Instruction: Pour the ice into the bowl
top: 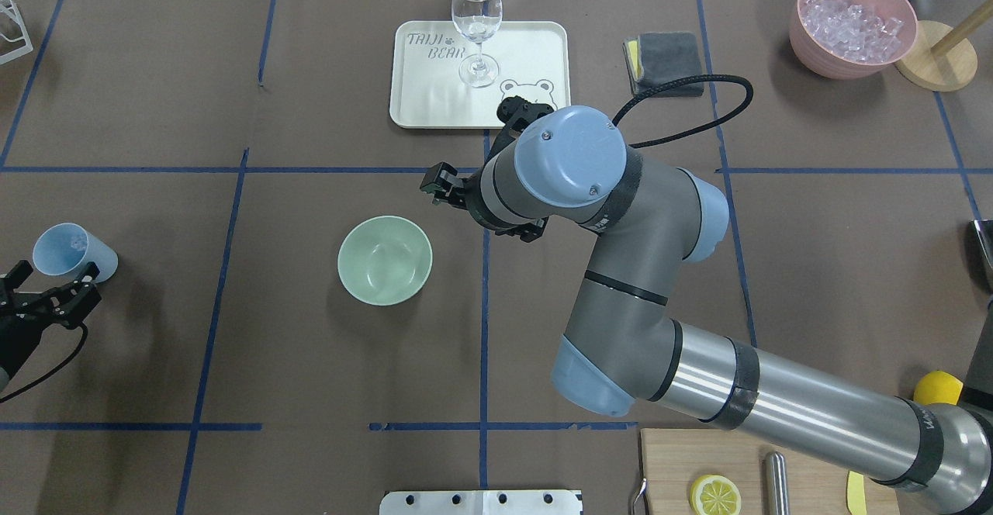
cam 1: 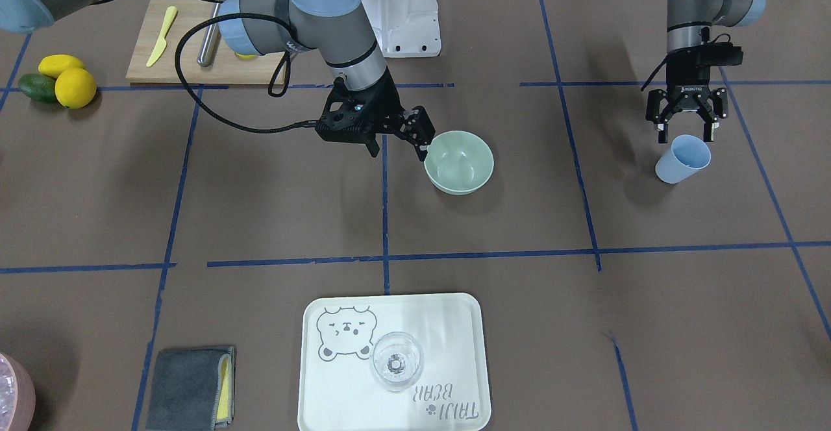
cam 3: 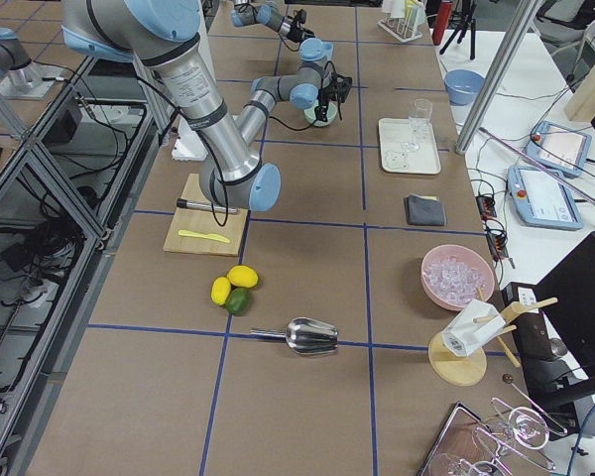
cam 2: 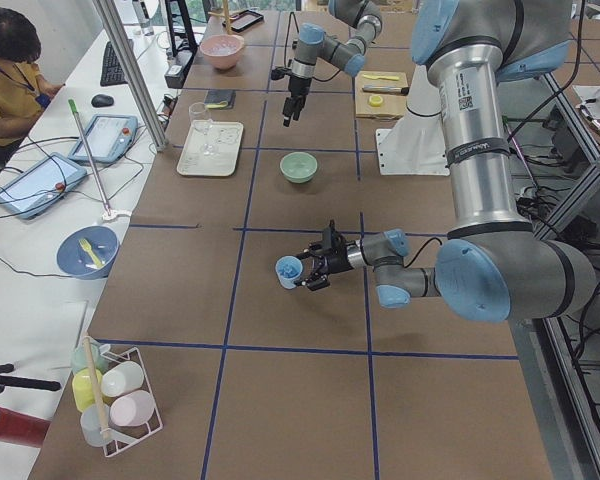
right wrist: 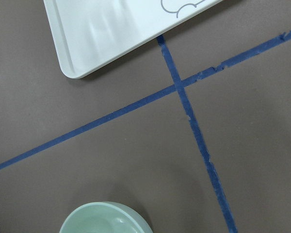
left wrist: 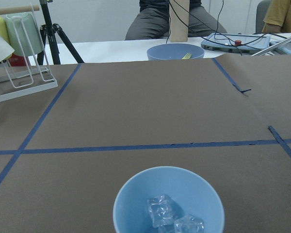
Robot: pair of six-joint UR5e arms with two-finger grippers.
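Working over table (cam 1: 260, 210). Seeing right gripper (cam 1: 399, 148) hovering near bowl (cam 1: 459, 161) mid-table, fingers spread, holding nothing. Seeing left gripper (cam 1: 684, 134) fingers wide as well, just beside blue cup (cam 1: 682, 158), not yet around it. Judging step in hand: grasping cup. Doing it well: centring both fingers on cup wall below rim, closing gently, keeping cup upright, avoiding knocking it. Getting ice (left wrist: 173, 218) clearly only from left wrist view: two clear cubes lying in cup bottom; not finding them in front view. Getting cup-to-bowl spacing, well apart, from overhead; not getting it from wrist views.
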